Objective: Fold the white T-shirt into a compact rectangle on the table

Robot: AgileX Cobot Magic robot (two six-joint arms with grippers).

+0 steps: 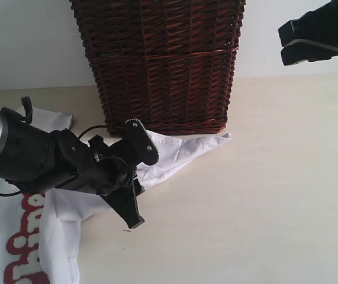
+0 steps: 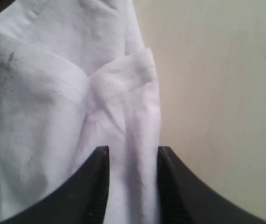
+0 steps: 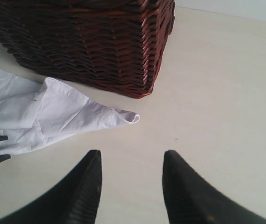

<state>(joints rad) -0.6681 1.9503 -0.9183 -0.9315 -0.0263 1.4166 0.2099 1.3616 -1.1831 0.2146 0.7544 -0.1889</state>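
Exterior: the white T-shirt (image 1: 59, 231) lies crumpled on the table (image 1: 263, 195), bottom-left, with the red lettering (image 1: 23, 236) face up. One sleeve (image 1: 183, 151) trails out to the foot of the wicker basket (image 1: 163, 65). No clean fold line or rectangle is visible, so I judge we're early, at the spread-and-flatten stage. The left gripper (image 1: 140, 183) is low over the cloth near that sleeve. The right gripper (image 1: 287, 42) is high, top right, well clear of the shirt.

Left wrist: the fingers (image 2: 95, 186) straddle a raised ridge of white fabric, with bare table to one side. Jaws are parted and cloth fills the gap; I can't tell whether they're clamping it or just sitting around it.

Right wrist: the fingers (image 3: 84, 196) are spread with nothing between them, only tabletop below. The sleeve tip lies ahead of them, just beside the basket's base.

Left to do, by my read: flatten the shirt, fold in both sleeves, then fold the body. That's basically the whole job.
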